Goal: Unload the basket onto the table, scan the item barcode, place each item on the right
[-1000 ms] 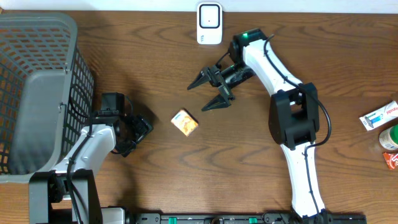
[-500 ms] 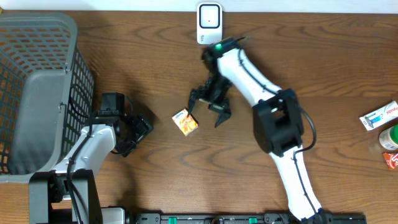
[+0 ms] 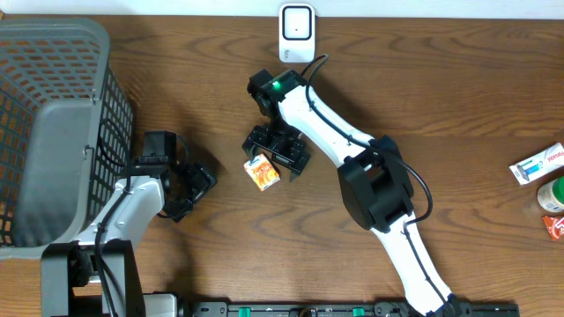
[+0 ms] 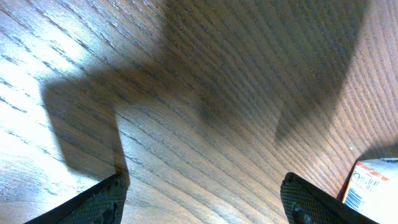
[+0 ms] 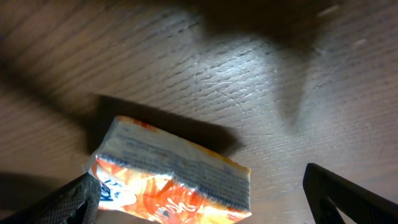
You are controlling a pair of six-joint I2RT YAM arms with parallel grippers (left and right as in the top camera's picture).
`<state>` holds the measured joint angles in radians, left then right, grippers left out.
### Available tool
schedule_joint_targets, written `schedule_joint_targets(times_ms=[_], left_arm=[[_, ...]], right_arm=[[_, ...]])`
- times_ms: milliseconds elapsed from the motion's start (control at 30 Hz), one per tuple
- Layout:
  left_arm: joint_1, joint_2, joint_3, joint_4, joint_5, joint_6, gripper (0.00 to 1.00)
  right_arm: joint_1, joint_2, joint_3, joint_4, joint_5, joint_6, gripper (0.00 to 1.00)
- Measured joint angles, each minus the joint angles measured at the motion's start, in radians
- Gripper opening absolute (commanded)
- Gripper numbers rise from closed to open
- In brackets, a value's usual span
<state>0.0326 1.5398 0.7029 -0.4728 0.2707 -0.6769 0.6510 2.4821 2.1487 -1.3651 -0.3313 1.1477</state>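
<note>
The item is a small orange and white box (image 3: 262, 173) lying on the wooden table; in the right wrist view the box (image 5: 171, 180) sits low between my fingers. My right gripper (image 3: 276, 155) hangs over its right side, open, the jaws straddling the box without closing on it (image 5: 199, 190). A white scanner (image 3: 297, 33) stands at the table's back edge. My left gripper (image 3: 194, 187) rests open left of the box, nothing between its fingers (image 4: 202, 202); a barcoded corner of the box (image 4: 370, 186) shows at that view's right edge.
A large grey mesh basket (image 3: 53, 114) fills the left side. At the far right edge lie a white and blue carton (image 3: 538, 165), a green-lidded jar (image 3: 553, 194) and a red packet (image 3: 553, 227).
My right arm swung left and down from near the scanner until it stood over the box, its jaws widening on the way. The left arm and the box stayed put.
</note>
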Motion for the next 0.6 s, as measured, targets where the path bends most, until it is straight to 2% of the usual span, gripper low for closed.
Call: schedule_joint_targets(times_ms=[167,400,600], left_arm=[[0.0,0.0,0.0,0.0,0.0,0.0,0.82],[0.0,0.0,0.0,0.0,0.0,0.0,0.83],[0.0,0.0,0.0,0.0,0.0,0.0,0.82]], right_arm=[[0.018,0.0,0.0,-0.001,0.006,0.054,0.99],[0.021,-0.01,0.0,-0.03,0.004,0.054,0.99],[0.021,-0.088,-0.001,-0.031,0.016,0.045,0.99]])
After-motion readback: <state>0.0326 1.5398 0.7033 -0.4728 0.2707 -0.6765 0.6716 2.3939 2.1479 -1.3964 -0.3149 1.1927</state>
